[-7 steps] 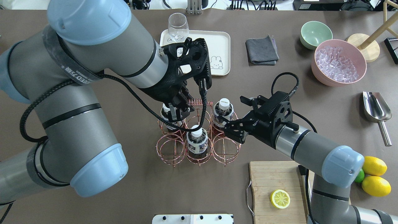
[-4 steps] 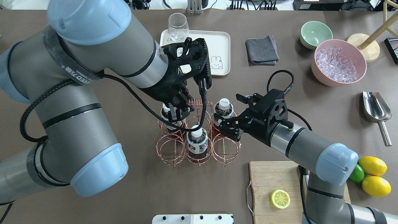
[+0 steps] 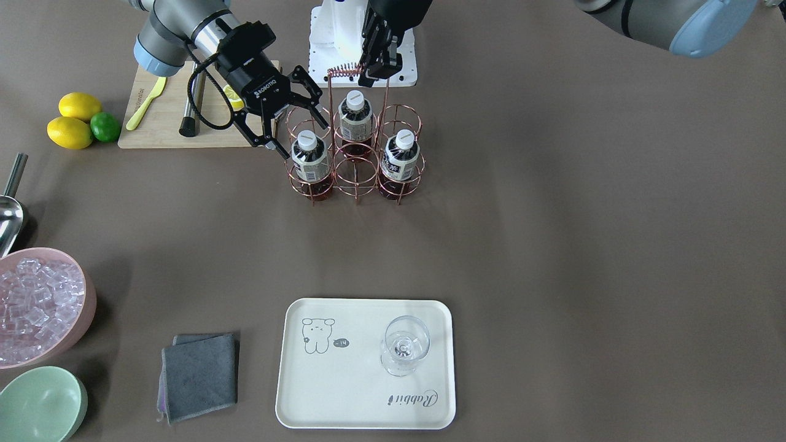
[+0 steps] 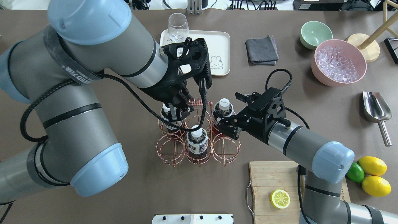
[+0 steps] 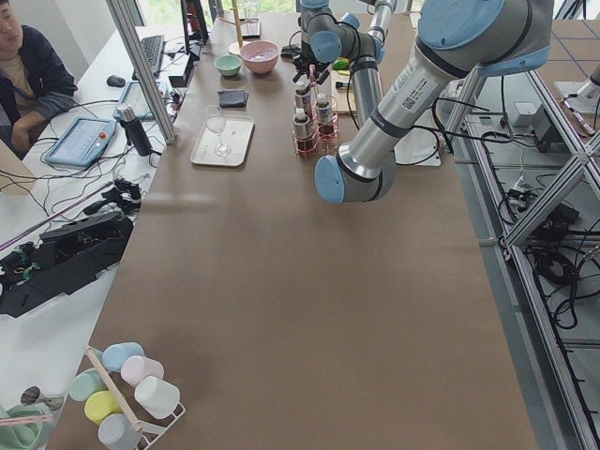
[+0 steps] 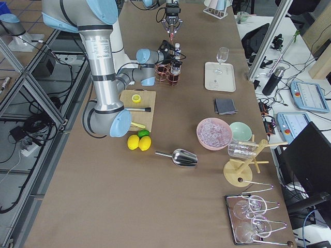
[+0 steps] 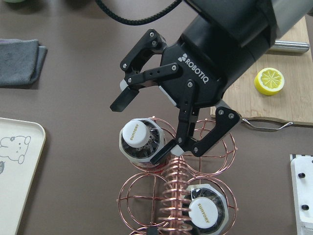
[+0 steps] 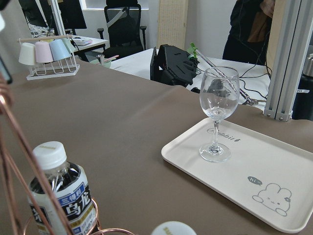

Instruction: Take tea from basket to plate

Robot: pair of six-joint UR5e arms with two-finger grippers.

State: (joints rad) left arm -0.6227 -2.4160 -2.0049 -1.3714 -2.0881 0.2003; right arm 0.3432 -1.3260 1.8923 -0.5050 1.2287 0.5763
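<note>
two arms work at the basket (image 3: pixel 357 177) of bottled tea. the right gripper (image 7: pixel 138 131) hangs with its jaws wide open on either side of the tea (image 3: pixel 310 162), which stands upright in an end ring of the row farther from the robot. one finger (image 7: pixel 122 100) is clear of the white cap. the other sits low by the bottle's side, next to the handle (image 3: pixel 345 69), and whether it touches cannot be told. the left gripper (image 3: pixel 373 72) comes straight down from above, its jaws closed on one end of that coiled handle.

a second bottle (image 3: pixel 399 162) stands in the other end ring of the same row, with the ring between them bare. a third bottle (image 3: pixel 356 123) stands in the middle ring of the row nearer the robot.

the plate (image 3: pixel 368 396) lies well apart from the basket, on the table's far side from the robot, with a wine glass (image 3: pixel 402 347) upright on it beside the rabbit drawing. a folded grey cloth (image 3: pixel 199 374) lies just beside the plate. past it are a pink bowl (image 3: pixel 91 301) of ice and a green bowl (image 3: pixel 37 405). near the right arm's base are a wooden board (image 3: pixel 159 126) with a lemon half (image 4: pixel 280 198), two lemons (image 3: pixel 70 133) and a lime (image 3: pixel 105 127).
</note>
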